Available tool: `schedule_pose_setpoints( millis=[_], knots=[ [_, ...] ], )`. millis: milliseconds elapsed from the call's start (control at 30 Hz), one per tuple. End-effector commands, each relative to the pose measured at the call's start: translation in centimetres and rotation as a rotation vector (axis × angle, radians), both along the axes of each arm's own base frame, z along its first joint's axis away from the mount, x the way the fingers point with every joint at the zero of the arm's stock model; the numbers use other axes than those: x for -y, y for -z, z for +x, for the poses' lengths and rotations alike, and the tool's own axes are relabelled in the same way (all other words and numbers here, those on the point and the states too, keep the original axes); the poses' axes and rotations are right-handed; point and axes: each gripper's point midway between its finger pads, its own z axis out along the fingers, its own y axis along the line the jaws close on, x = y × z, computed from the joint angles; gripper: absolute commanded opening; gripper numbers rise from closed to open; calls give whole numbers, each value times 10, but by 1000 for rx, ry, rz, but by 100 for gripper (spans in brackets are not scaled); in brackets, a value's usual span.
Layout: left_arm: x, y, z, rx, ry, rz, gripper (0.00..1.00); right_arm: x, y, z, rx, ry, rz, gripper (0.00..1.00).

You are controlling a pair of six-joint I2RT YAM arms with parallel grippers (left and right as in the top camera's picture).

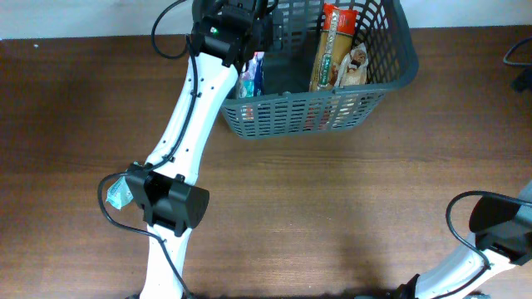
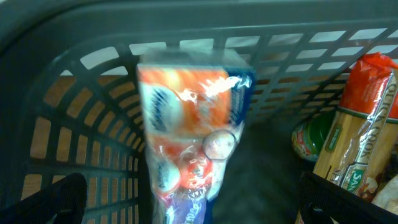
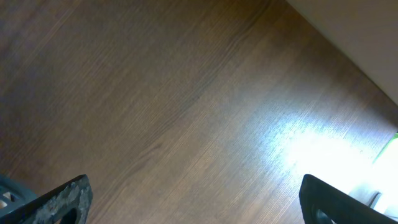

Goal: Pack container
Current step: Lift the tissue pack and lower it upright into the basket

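The dark grey lattice basket [image 1: 316, 110] stands at the table's far edge. My left gripper [image 1: 249, 37] is over its left end. In the left wrist view its fingers [image 2: 193, 205] are spread wide, and a blurred orange, white and blue packet [image 2: 193, 137] stands between them without touching either, against the basket's wall [image 2: 81, 124]. The packet also shows in the overhead view [image 1: 252, 75]. My right gripper [image 3: 196, 202] is open and empty above bare wood.
In the basket lie a tall pasta box [image 1: 332, 51] with a red top [image 2: 354, 137], a green-lidded tin [image 2: 310, 140] and a pale packet [image 1: 356, 66]. The right arm [image 1: 499, 228] sits at the front right. A cable [image 1: 519, 54] lies at the far right.
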Motion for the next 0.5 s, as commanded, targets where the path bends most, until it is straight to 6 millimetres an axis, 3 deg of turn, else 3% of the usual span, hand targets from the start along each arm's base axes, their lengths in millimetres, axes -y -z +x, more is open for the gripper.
schedule_pose_setpoints(
  millis=[0,100,200,367,467],
  knots=[
    [1,1,0,-4,6,-3,100,-1,-3,-1,12,8,3,99],
    [-1,-14,-2,24,33,18,100,-1,-3,-1,12,8,3,99],
    [-5,-50,-11,83,49,20,100,-1,-3,-1,12,8,3,99],
    [-27,-124,-50,178,35,5,100,-1,-3,-1,12,8,3,99],
    [-49,-146,-77,186,-7,39,100,-1,-3,-1,12,8,3,99]
  ],
)
